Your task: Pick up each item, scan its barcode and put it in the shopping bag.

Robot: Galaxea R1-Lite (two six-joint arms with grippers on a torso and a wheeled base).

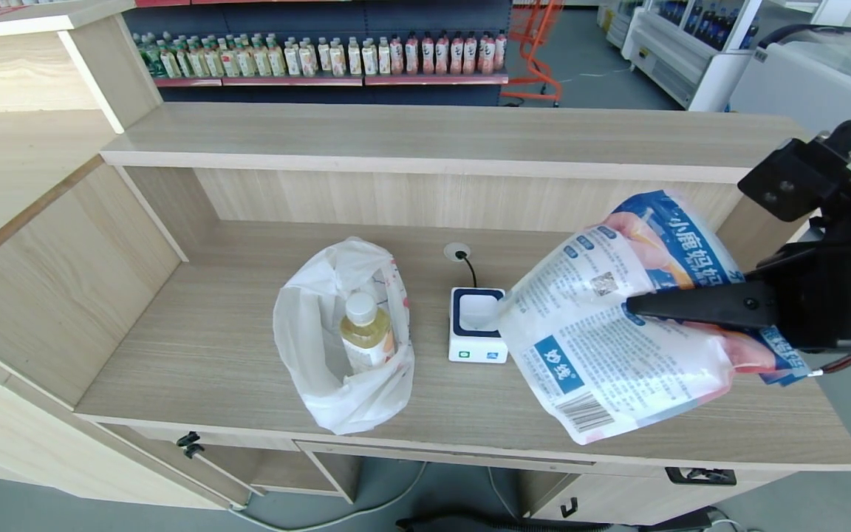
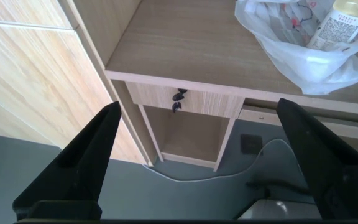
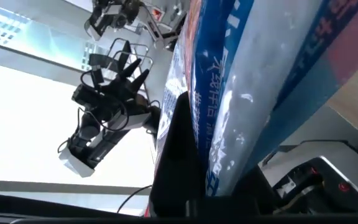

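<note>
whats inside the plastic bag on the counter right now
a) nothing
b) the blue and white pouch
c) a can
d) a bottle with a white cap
d: a bottle with a white cap stands upright inside the bag, while the pouch is held above the counter in the right gripper.

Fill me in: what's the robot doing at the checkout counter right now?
The right gripper is shut on a large white and blue pouch and holds it in the air beside the scanner. The pouch's barcode faces up toward the head camera, not down at the scanner. The shopping bag sits open on the counter with a bottle already in it. The left gripper is open and empty, in front of the counter's front edge.
</note>
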